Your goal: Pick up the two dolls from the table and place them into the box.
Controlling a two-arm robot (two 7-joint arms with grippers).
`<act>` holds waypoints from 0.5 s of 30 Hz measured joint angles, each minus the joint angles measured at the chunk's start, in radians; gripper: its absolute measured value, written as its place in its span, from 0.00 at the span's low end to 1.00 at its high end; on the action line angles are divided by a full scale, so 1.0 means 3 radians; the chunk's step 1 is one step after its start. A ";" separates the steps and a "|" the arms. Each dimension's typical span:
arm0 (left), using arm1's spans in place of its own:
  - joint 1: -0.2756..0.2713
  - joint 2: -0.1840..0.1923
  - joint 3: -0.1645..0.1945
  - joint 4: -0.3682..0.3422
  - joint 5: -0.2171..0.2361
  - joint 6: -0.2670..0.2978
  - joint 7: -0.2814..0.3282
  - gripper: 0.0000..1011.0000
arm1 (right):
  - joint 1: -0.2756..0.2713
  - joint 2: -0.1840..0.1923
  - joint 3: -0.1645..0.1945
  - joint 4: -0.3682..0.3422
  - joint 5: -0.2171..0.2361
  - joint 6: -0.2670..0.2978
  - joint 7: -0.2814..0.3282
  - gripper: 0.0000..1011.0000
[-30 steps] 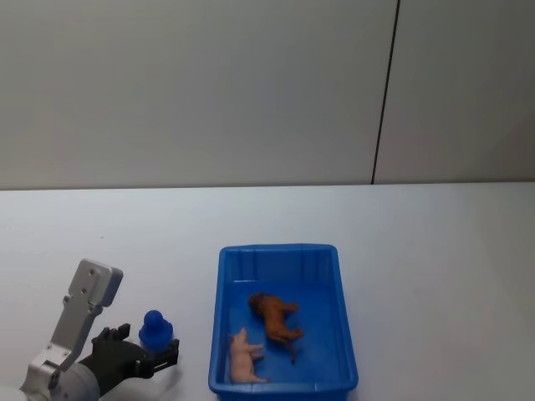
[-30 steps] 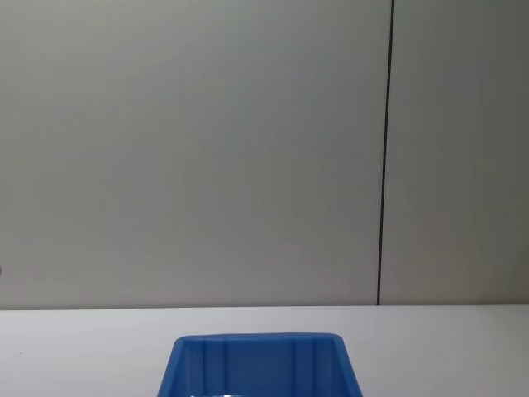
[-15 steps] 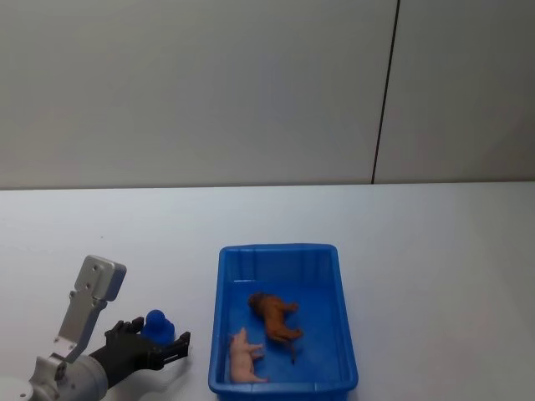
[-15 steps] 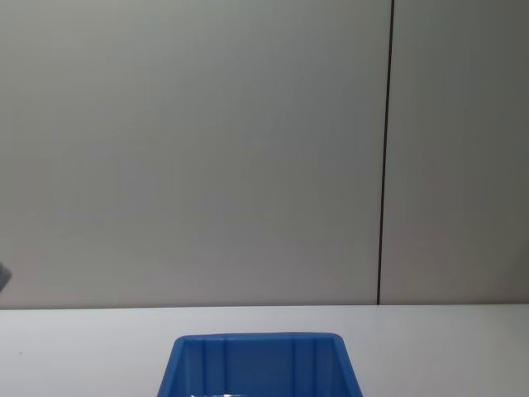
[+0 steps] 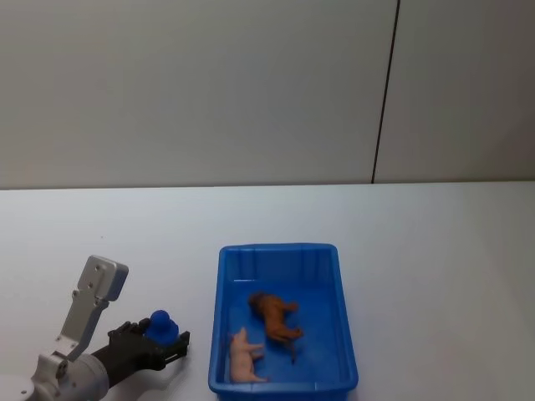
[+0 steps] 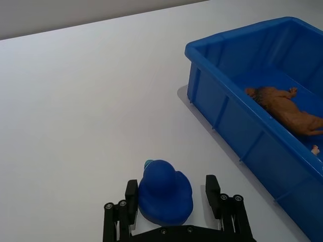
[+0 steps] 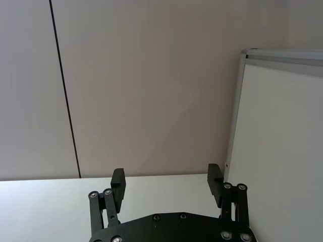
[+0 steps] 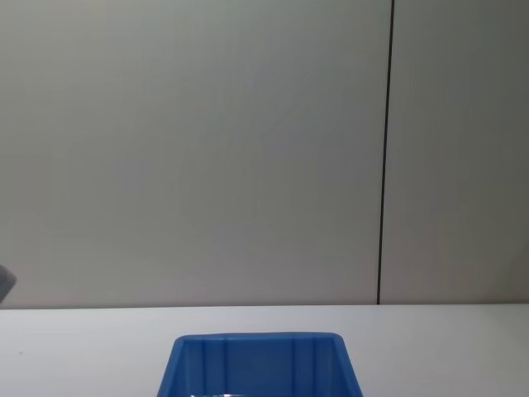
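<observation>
The brown fuzzy doll [image 5: 274, 316] lies in the middle of the blue box [image 5: 278, 249], and the pale pink doll [image 5: 243, 355] lies beside it near the box's front left corner. In the left wrist view the brown doll [image 6: 282, 103] rests on the floor of the box [image 6: 227, 40]. My left gripper [image 5: 163, 341] sits low over the table [image 5: 418, 225], left of the box, open. Its fingers straddle a small blue duck toy [image 6: 164, 199], with a gap on one side. My right gripper [image 7: 166, 176] is open, empty, and faces a wall.
The blue duck toy [image 5: 160, 324] stands on the table a short way left of the box's left wall. White tabletop stretches wide behind and to the right of the box. The box's far rim [image 8: 256, 339] shows low in the chest view.
My left gripper has slid forward and to the right, so its fingers now reach along both sides of the blue duck. The dolls and the box have not moved.
</observation>
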 joint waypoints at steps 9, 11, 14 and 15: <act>-0.0017 -0.0008 0.0000 0.0033 0.0013 -0.0006 -0.0036 0.60 | 0.0000 0.0000 0.0000 0.0000 0.0000 0.0000 0.0000 0.99; -0.0019 -0.0009 0.0000 0.0036 0.0014 -0.0007 -0.0040 0.58 | 0.0000 0.0000 0.0000 0.0000 0.0000 0.0000 0.0000 0.99; -0.0022 -0.0010 0.0000 0.0041 0.0017 -0.0008 -0.0046 0.56 | 0.0000 0.0000 0.0000 0.0000 0.0000 0.0000 0.0000 0.99; -0.0022 -0.0010 0.0000 0.0042 0.0017 -0.0009 -0.0047 0.55 | 0.0000 0.0000 0.0000 0.0000 0.0000 0.0000 0.0000 0.99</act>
